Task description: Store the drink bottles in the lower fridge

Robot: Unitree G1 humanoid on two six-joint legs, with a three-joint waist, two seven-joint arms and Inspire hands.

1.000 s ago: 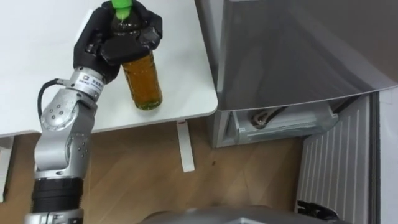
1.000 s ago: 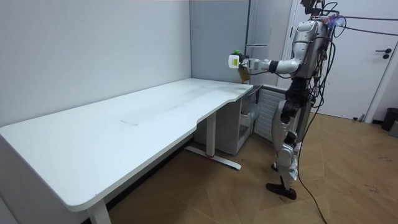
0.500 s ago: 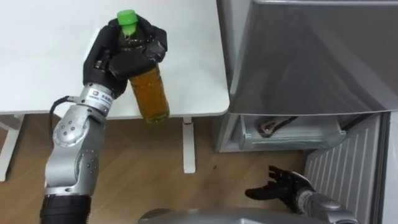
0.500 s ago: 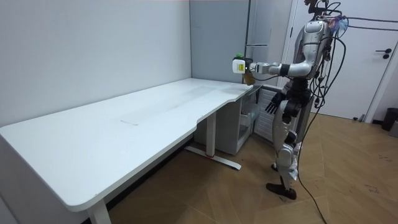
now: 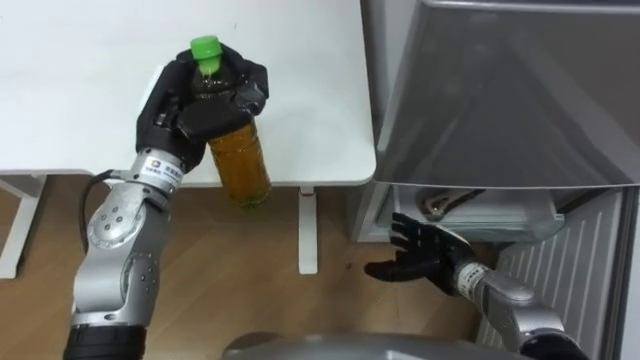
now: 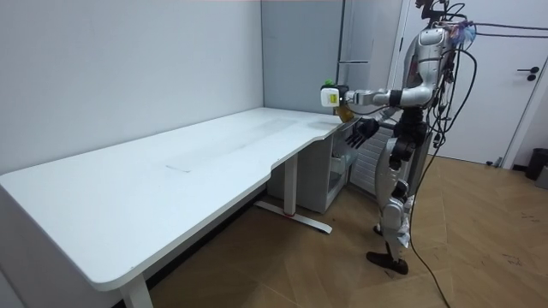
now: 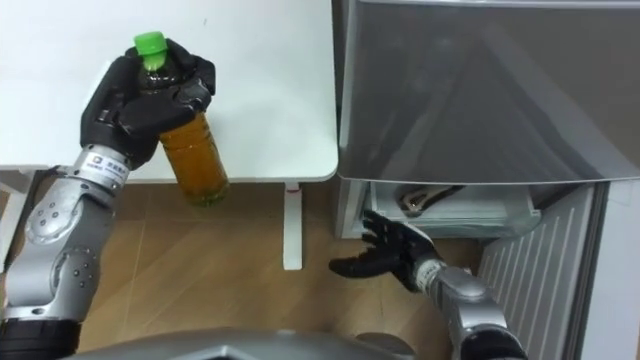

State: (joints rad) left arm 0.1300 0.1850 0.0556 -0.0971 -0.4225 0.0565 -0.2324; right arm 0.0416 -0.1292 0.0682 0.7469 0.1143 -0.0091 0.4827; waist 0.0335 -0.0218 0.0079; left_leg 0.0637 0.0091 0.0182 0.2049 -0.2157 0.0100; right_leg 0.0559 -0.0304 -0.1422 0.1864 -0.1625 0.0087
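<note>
Left hand clenched round the bottle above the desk edge, right hand spread empty by the lower fridge; I'd bring the right hand to the bottle next, bottle kept upright.

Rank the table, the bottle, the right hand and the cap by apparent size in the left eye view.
1. table
2. bottle and right hand: roughly alike; the bottle is nearer the camera, so unranked
3. cap

The left hand hides the upper body of the bottle. The fridge is cut off at 12 and 3 o'clock, the table at 9 and 12. A dark object low in the fridge cannot be identified.
</note>
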